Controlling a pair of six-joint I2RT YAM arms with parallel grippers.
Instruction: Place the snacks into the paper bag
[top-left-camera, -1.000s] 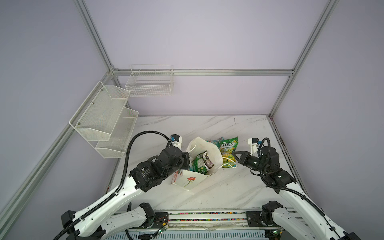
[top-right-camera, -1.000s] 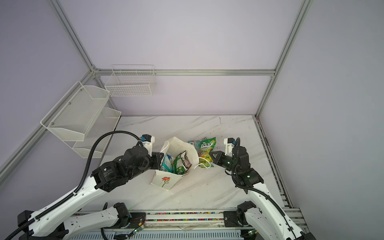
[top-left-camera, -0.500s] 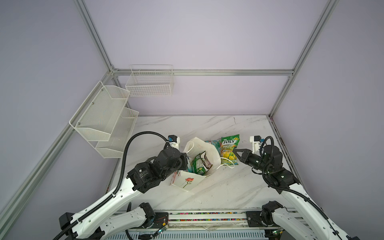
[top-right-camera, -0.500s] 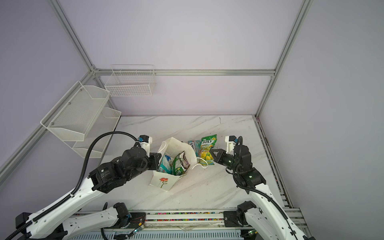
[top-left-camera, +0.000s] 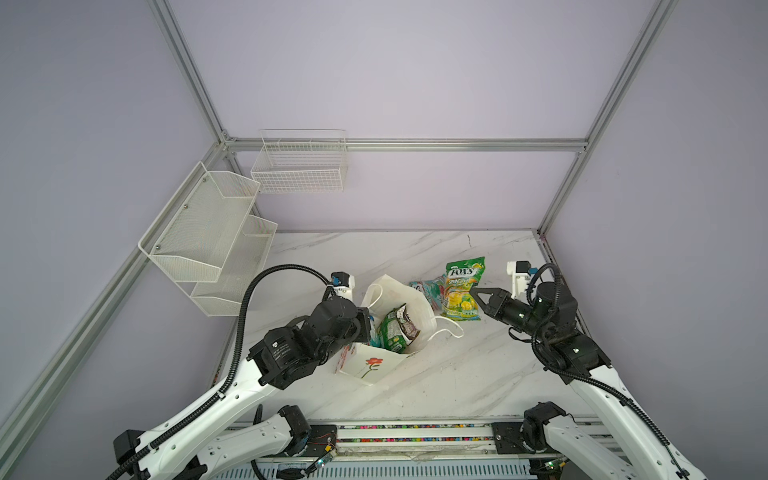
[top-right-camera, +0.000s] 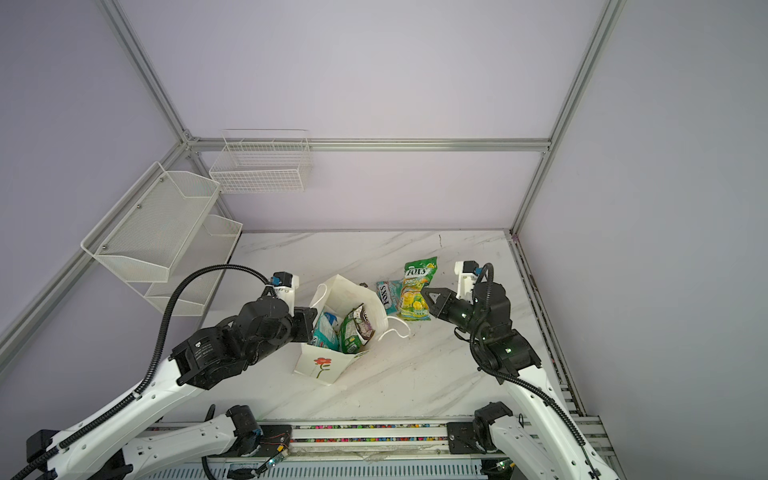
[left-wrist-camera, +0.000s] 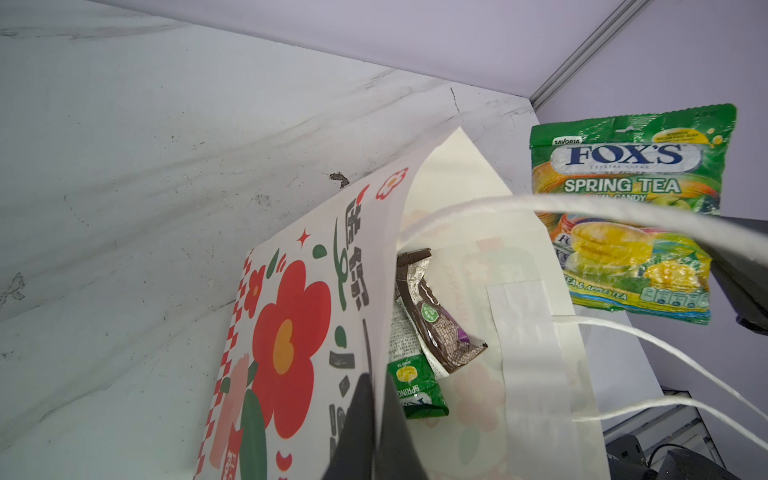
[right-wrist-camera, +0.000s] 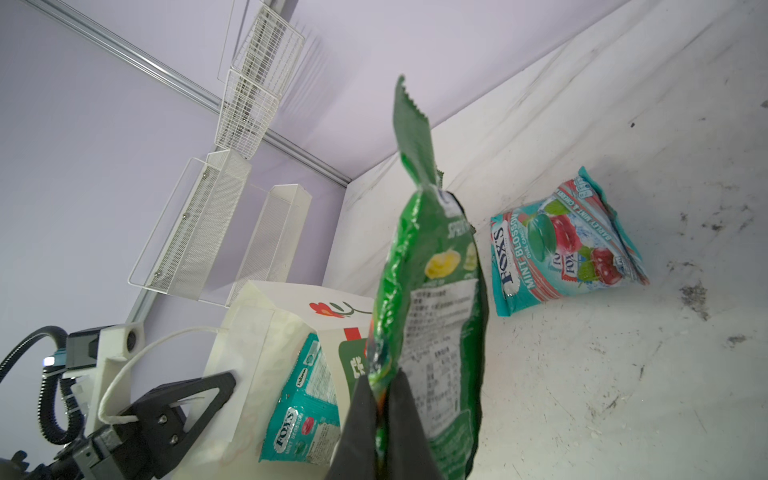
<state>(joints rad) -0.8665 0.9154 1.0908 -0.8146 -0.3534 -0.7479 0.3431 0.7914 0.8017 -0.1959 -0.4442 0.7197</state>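
Your right tool (right-wrist-camera: 381, 388) is clamped on one green FOX'S pouch (top-left-camera: 462, 291), held upright above the tabletop (top-left-camera: 457, 374) just right of the paper bag (top-left-camera: 374, 365), higher than a second ago. Your left tool (left-wrist-camera: 376, 388) pinches the bag's wall; three packets (top-right-camera: 352, 334) show inside, green, teal and brown. One teal pouch (right-wrist-camera: 565, 253) lies beside the bag's far right corner, with bare marble in front and behind.
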